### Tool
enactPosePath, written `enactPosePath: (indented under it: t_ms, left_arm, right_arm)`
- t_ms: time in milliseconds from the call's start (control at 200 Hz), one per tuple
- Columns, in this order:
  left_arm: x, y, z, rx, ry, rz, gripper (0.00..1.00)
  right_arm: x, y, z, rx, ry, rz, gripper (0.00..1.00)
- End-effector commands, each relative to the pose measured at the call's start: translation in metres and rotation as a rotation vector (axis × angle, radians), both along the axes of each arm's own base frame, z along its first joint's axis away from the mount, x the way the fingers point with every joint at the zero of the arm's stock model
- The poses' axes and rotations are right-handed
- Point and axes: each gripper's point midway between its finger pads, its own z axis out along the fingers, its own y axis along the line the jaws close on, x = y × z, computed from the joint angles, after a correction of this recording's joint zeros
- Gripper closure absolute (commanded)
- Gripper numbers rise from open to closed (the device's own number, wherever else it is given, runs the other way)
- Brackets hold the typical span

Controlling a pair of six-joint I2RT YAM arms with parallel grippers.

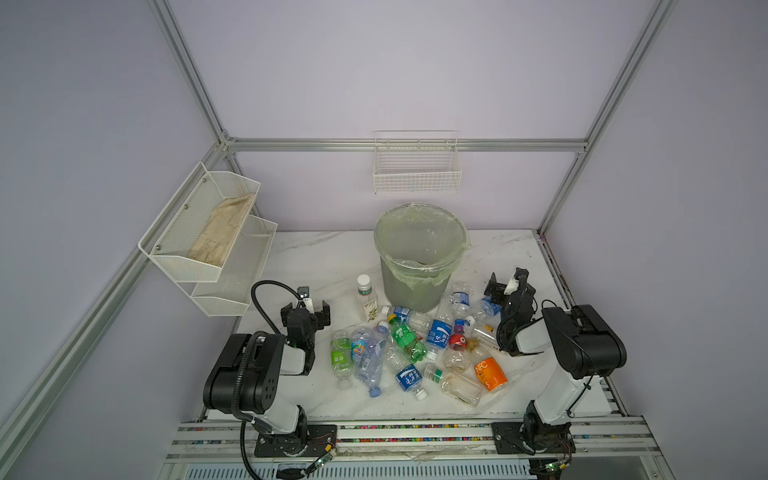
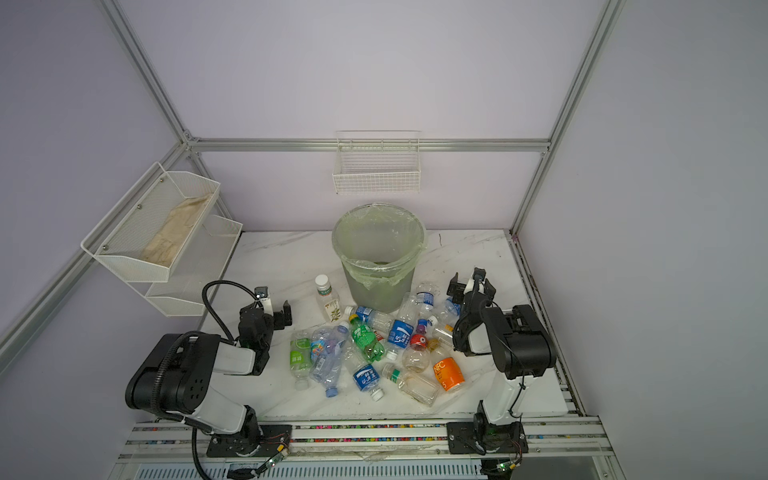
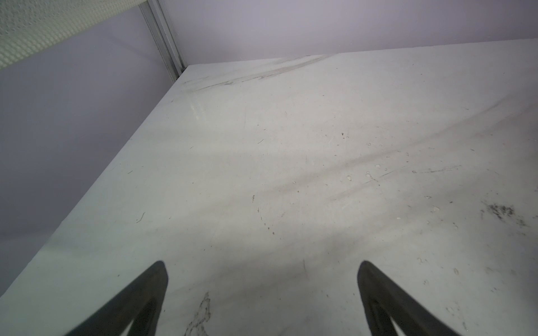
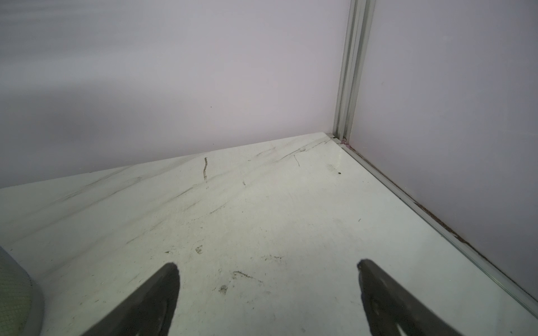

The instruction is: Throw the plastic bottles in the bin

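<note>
Several plastic bottles lie in a heap on the white marble table in both top views, among them a green-tinted one (image 1: 405, 338) (image 2: 365, 338) and an orange-labelled one (image 1: 490, 372) (image 2: 448, 372). One white-capped bottle (image 1: 366, 297) (image 2: 327, 300) stands upright left of the bin (image 1: 411, 291) (image 2: 378, 291), a grey wastebasket with a pale green liner behind the heap. My left gripper (image 1: 306, 314) (image 2: 266, 316) (image 3: 262, 267) is open over bare table, left of the heap. My right gripper (image 1: 510, 291) (image 2: 472, 291) (image 4: 266, 267) is open right of the bin, with nothing between its fingers.
A two-tier white mesh shelf (image 1: 208, 224) with a cloth (image 1: 224, 230) in it hangs on the left wall, and its edge shows in the left wrist view (image 3: 43, 26). A white wire basket (image 1: 417, 172) hangs on the back wall. Aluminium posts mark the table's far corners.
</note>
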Motion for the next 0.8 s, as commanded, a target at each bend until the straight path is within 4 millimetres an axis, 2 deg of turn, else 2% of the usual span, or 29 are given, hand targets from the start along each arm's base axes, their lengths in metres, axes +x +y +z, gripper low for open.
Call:
enactPosePath:
  t_ms: [0, 795]
  left_arm:
    - [0.0258, 0.0013, 0.0409, -0.015, -0.136, 0.007, 0.00]
    - [0.0297, 0.0048, 0.0371, -0.035, -0.109, 0.016, 0.00]
  right_arm:
    - [0.0022, 0.0005, 0.0127, -0.017, -0.050, -0.008, 0.03]
    - [0.0028, 0.0008, 0.0125, -0.017, -0.049, -0.007, 0.03]
